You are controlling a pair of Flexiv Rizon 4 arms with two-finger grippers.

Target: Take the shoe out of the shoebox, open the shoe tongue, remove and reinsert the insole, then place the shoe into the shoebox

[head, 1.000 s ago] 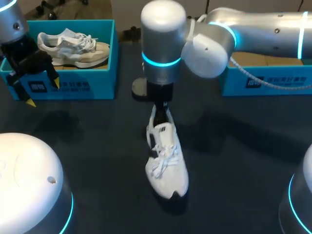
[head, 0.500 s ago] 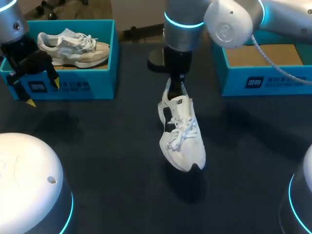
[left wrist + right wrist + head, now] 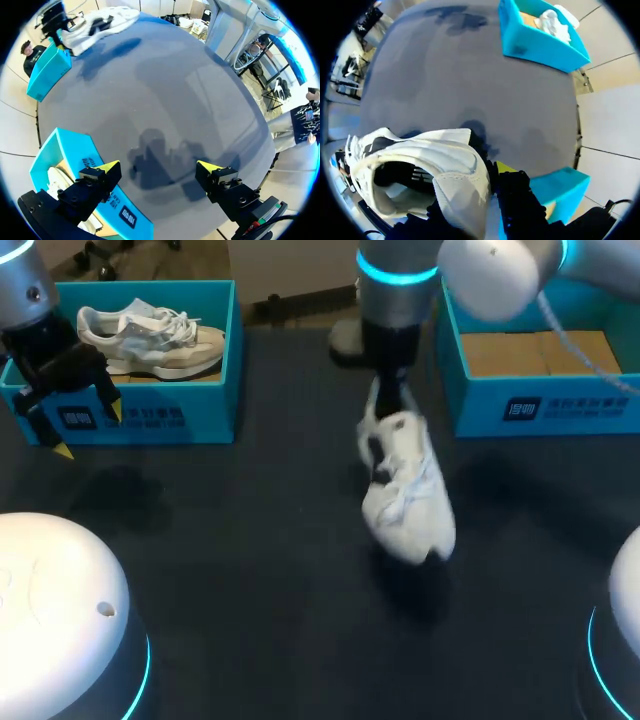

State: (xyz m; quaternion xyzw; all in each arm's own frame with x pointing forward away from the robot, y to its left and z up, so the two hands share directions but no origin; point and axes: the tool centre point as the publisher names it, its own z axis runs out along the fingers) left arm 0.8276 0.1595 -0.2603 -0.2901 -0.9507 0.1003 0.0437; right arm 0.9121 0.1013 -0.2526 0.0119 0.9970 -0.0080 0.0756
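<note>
The white sneaker [image 3: 405, 495] hangs just above the dark desk [image 3: 250, 570], toe tilted down toward the near edge, with its shadow on the surface beneath. At the sneaker's heel, the right gripper [image 3: 388, 390] is clamped on the heel collar, one finger [image 3: 506, 172] outside it. Just beyond the sneaker, to its right, stands a blue shoebox [image 3: 520, 405] showing only its brown floor. Well to the sneaker's left, the left gripper [image 3: 157, 172] hovers with its fingers spread wide, holding nothing. Behind it, a second blue shoebox [image 3: 225, 360] holds a beige sneaker [image 3: 150, 335] standing on its sole.
</note>
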